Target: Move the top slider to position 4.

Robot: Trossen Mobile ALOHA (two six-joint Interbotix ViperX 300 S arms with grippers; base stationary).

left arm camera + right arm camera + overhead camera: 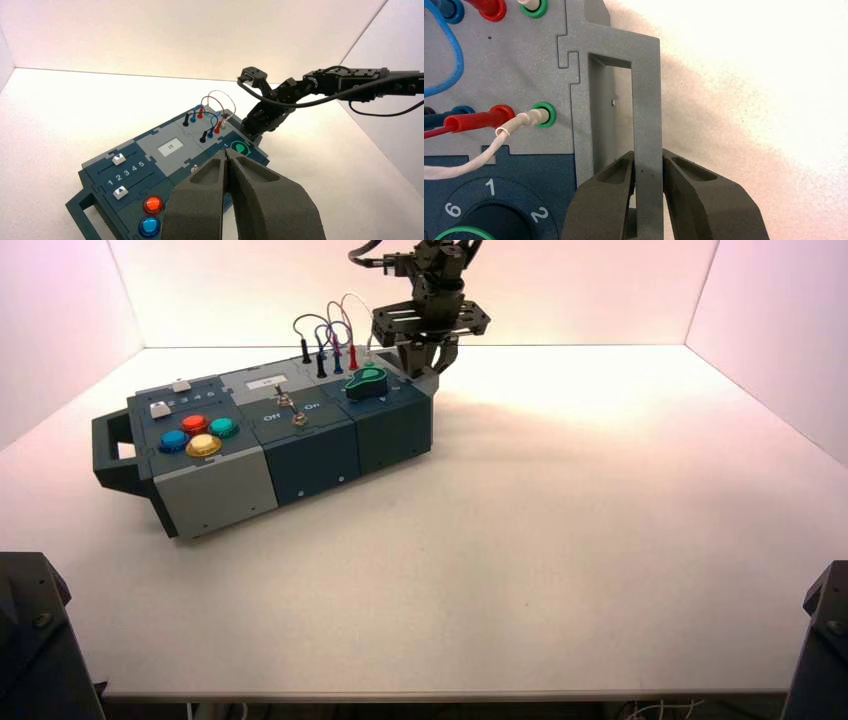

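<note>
right gripper clamped on the box's grey handle, top slider far off to its left

and here we are at the right end of the box, where our right gripper (649, 155) has the grey handle (646, 100) between its fingers, one on each side of the bar. the jaws stand apart by just the thickness of that bar, one finger reaching into the handle's opening, the other along the outside. a firm-looking grip, folks!

right beside the gripper, on the box (310, 455), we've got the white wire (489, 150) plugged into a green-ringed socket (550, 115), with red and blue plugs a little farther from it. nearer our robot than those wires sits the green-topped knob (366, 383), close to our gripper too.

now, the top slider (119, 159): well apart from our right gripper, away to its left near the box's other end, its white knob level with the 3. the 4 (134, 169) is the next digit toward our gripper.

and our left gripper (226, 155)? idle, back from the box on our side, its fingers closed together with nothing between them.
</note>
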